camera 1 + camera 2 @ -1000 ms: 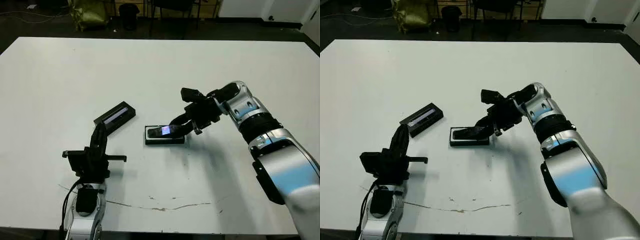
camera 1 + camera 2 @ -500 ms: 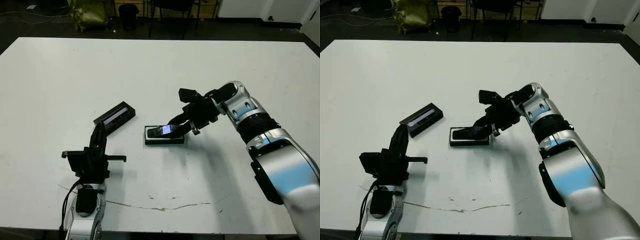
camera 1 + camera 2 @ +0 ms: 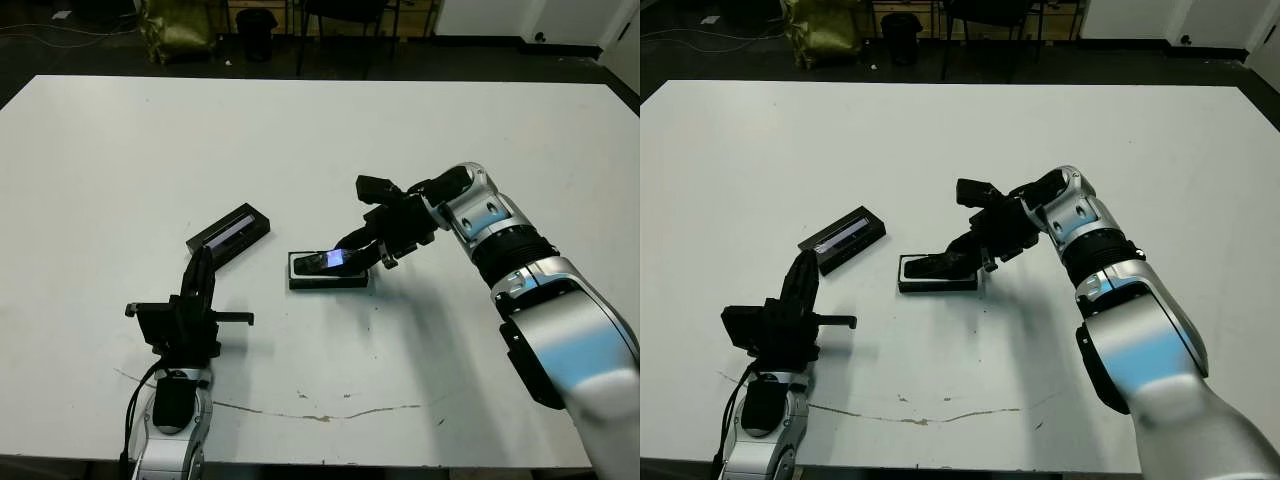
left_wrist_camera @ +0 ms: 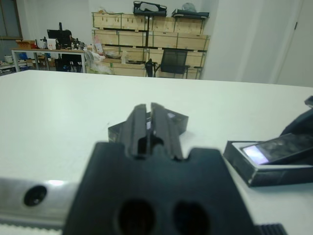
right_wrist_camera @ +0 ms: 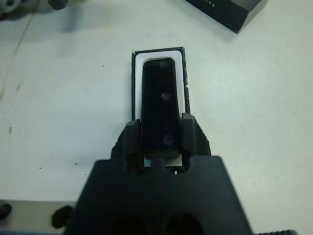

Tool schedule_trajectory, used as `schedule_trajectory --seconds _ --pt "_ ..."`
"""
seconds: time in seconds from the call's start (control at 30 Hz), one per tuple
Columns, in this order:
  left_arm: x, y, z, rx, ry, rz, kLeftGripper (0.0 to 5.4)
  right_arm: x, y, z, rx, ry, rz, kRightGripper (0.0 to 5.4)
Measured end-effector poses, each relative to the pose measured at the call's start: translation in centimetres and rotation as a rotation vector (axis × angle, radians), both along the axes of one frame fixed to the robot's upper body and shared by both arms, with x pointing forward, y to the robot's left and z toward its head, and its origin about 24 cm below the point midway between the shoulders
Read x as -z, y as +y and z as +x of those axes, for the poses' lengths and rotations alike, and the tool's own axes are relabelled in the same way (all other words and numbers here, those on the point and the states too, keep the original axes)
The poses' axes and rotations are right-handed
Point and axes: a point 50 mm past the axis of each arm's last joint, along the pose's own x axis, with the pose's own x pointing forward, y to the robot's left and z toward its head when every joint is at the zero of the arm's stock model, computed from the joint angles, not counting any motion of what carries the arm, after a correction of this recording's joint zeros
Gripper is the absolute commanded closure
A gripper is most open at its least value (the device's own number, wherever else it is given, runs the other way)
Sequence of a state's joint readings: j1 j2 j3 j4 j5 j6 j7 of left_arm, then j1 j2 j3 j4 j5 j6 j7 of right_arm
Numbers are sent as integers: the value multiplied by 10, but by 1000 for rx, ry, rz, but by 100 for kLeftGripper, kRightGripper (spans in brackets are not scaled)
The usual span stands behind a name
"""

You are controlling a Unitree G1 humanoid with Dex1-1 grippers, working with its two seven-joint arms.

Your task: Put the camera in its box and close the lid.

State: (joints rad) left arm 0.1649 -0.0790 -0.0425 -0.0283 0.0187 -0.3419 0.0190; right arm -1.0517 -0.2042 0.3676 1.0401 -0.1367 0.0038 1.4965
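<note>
Right wrist view: right hand [image 5: 161,142] grips camera [image 5: 159,105], tilted into box [image 5: 134,73], not seated; lid [image 3: 230,232] unplaced; left hand [image 4: 149,120] pinched empty.

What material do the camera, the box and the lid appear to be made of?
Camera: probably plastic with a glass-like front; its black face is glossy and reflects light bluish.
Box: likely matte black card or plastic, with a dull white lining, perhaps foam or paper.
Lid: matte black, with a shiny pale window strip, maybe clear film.
</note>
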Motion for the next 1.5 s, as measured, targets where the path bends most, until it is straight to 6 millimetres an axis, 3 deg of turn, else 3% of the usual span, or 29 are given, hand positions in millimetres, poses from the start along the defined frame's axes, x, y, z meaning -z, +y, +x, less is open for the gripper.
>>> schedule_trajectory --seconds 0.63,1.0,1.13,1.37,1.5 --pt "-2 -2 0 -2 4 -1 540 -1 1 0 -54 8 -41 1" --pt "-1 -1 0 -3 7 3 540 -4 -2 2 -31 4 -29 1" --pt "0 -1 0 -2 5 -6 540 -15 -6 8 7 -94 15 1" --pt "0 -1 0 -3 5 -5 540 -43 -16 9 142 -229 274 1" --pt "-1 -1 0 -2 4 -7 540 -50 -21 -4 303 -337 452 57"
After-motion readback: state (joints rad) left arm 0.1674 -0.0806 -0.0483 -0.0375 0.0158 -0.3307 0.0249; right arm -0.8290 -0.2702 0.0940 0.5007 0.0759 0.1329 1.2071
